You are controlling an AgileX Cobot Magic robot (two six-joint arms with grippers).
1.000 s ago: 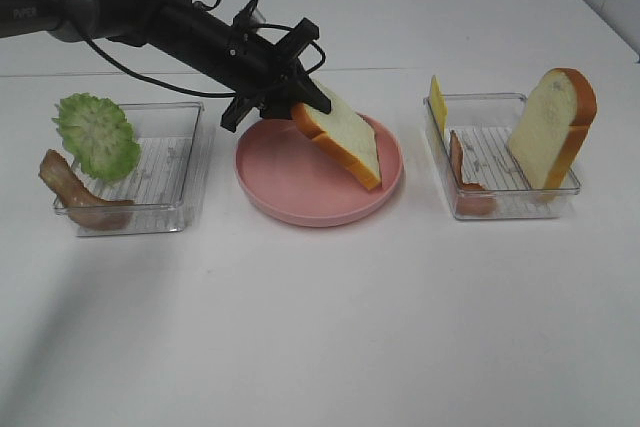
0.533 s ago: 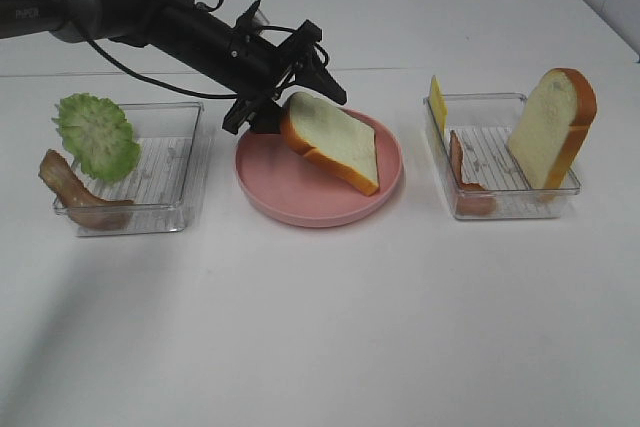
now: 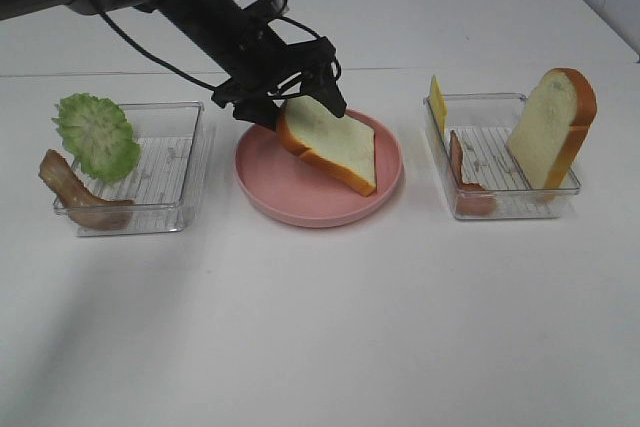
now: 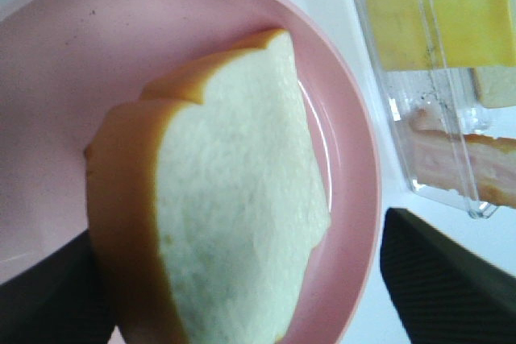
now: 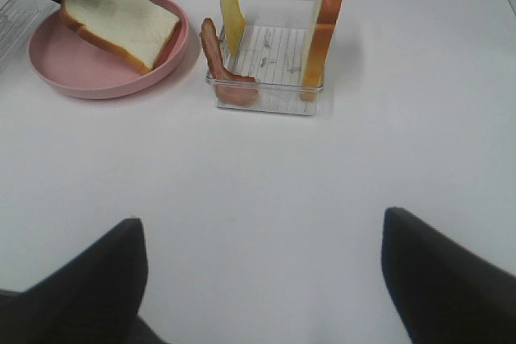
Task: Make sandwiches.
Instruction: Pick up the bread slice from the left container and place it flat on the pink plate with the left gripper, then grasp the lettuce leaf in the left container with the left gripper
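A white bread slice with orange-brown crust lies tilted on the round pink plate, its raised end under my left gripper. The left gripper is open, with its fingers spread to either side of the slice; the left wrist view shows the slice between the two fingers, apart from them. A second bread slice stands in the right tray with yellow cheese and a bacon strip. Green lettuce and another bacon strip lie in the left tray. My right gripper is open and empty over bare table.
The clear left tray stands left of the plate and the clear right tray stands right of it. The left arm and its cable cross above the left tray's back corner. White table stretches in front of the plate and trays.
My left gripper has opened and let go of the bread slice. The slice still lies tilted on the pink plate. The gripper has hardly shifted.
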